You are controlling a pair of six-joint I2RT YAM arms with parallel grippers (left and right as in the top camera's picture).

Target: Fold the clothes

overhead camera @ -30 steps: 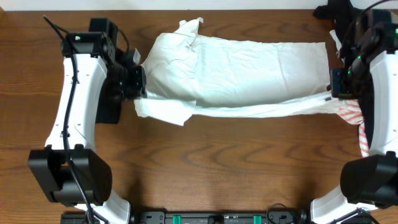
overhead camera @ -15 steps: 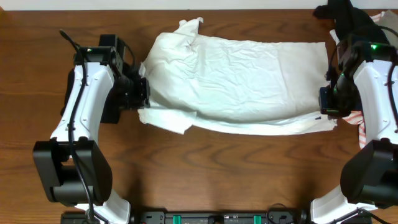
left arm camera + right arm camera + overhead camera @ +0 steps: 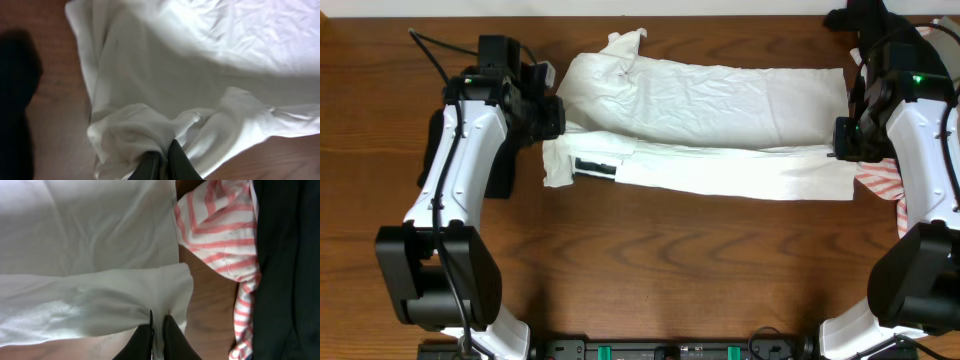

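Two hands pinch the same long edge of the white shirt, one at each end. I take it the grips sit at the corners so that the edge can be carried level and laid straight over the body of the cloth.

The left hand is closed tight on a bunched fold at the shirt's left end, and its wrist view shows fabric gathered right at the fingertips. The right hand is narrow, with a thin layer of the hem caught between its fingers at the shirt's right end.

The shirt lies spread lengthwise across the far middle of the desk. A folded band runs along its near side, and small black marks show on it near the left hand.

A red-striped garment lies just beside the shirt's right edge, partly under the right arm. A black garment sits at the far right corner. Both lie outside the fold, probably waiting their turn.
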